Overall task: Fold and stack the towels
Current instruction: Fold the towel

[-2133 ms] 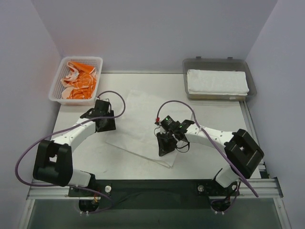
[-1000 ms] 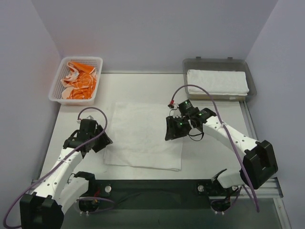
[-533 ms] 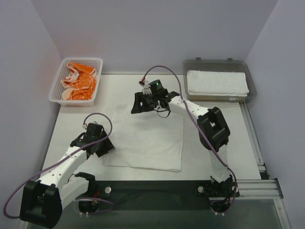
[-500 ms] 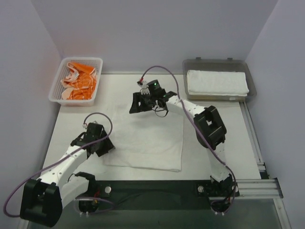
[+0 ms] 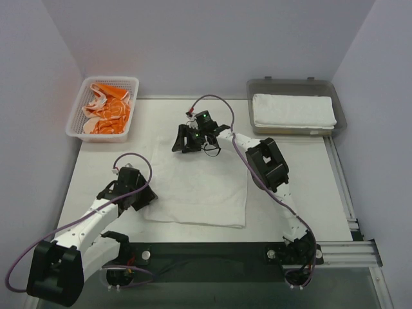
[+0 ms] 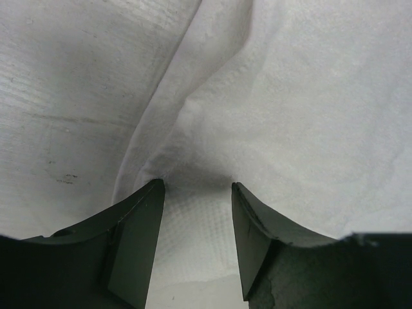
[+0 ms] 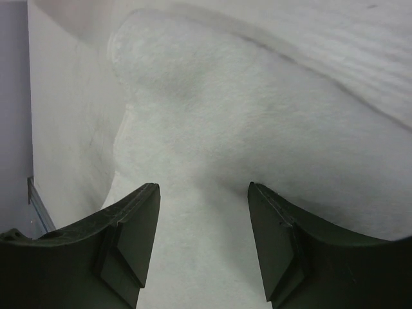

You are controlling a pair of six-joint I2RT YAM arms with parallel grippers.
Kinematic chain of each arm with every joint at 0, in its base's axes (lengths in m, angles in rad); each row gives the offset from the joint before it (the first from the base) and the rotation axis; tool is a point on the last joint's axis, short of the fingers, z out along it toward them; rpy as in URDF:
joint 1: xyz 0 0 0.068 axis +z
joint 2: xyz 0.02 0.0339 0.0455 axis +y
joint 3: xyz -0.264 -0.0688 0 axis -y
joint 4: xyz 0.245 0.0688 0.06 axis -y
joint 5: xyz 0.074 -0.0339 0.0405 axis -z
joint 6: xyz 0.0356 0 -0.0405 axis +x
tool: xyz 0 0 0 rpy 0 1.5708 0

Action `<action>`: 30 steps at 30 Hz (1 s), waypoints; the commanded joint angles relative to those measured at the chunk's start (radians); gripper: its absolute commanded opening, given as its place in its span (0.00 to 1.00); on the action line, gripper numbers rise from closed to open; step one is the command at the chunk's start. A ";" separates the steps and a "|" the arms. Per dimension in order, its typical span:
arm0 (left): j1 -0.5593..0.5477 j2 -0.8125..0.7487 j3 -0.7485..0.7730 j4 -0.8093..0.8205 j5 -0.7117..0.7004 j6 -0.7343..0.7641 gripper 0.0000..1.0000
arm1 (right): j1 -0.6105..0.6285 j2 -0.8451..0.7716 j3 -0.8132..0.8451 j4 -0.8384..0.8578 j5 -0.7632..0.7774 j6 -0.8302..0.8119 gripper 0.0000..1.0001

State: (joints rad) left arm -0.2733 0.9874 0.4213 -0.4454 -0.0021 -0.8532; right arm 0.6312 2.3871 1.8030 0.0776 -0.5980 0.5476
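A: What is the surface (image 5: 290, 174) like?

B: Pale and matt, with a faint grain and a few small scuffs in the left wrist view.

A: And what lies on it?

B: One white towel (image 5: 199, 187), opened out in the middle. Its near edge runs close to the near edge of the surface. Its left edge is rucked into a soft ridge, and its far left corner is bunched.

A: Anything else?

B: A white mesh basket (image 5: 76, 119) stands at the far left corner and a grey tray (image 5: 340, 114) at the far right corner. Both are apart from the towel.
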 commanded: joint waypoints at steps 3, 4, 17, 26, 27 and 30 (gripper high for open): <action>0.002 -0.001 -0.042 -0.064 -0.045 -0.026 0.57 | -0.134 0.015 -0.024 0.042 0.158 0.149 0.58; 0.002 -0.006 -0.042 -0.068 -0.048 -0.027 0.57 | -0.145 0.011 -0.033 0.053 0.155 0.167 0.58; 0.002 0.094 0.322 0.028 -0.029 0.161 0.68 | -0.268 -0.400 -0.365 0.071 0.171 0.042 0.58; -0.001 0.566 0.570 0.223 0.109 0.152 0.62 | -0.334 -0.612 -0.648 -0.042 0.282 -0.058 0.49; -0.001 0.592 0.570 0.229 0.114 0.149 0.61 | -0.335 -0.627 -0.662 -0.045 0.282 -0.063 0.48; -0.001 0.642 0.541 0.240 0.099 0.129 0.61 | -0.334 -0.643 -0.705 -0.062 0.282 -0.084 0.48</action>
State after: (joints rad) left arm -0.2737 1.6077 0.9703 -0.2428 0.0723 -0.7055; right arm 0.2878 1.7813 1.1301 0.0700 -0.3431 0.5110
